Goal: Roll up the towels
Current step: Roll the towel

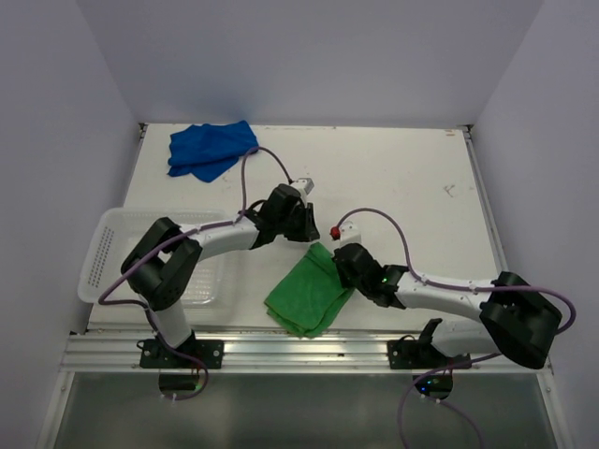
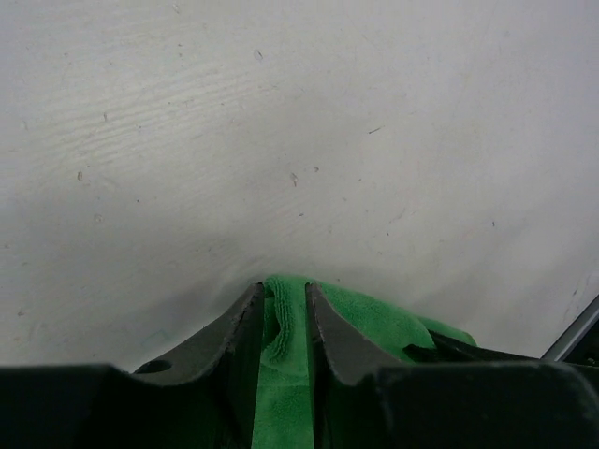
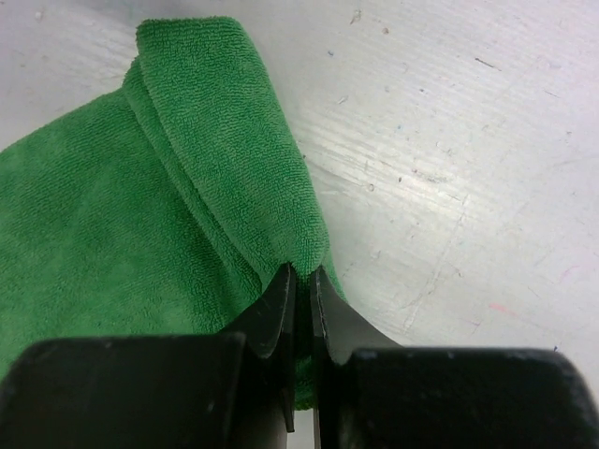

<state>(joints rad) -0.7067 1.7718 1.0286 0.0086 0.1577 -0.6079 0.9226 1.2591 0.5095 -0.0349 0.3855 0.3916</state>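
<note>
Only one of the two tools clenches the bright green soft cloth towel (image 1: 304,295) lying between them: left tool (image 2: 284,290) empty just above the far corner, right tool (image 3: 301,273) on a thin rolled edge. I fear that thin pinch slipping if I pull unevenly, undoing the roll.

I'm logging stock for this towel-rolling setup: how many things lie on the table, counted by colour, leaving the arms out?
green towel: 1
blue towel: 1
white basket: 1
Total: 3
</note>
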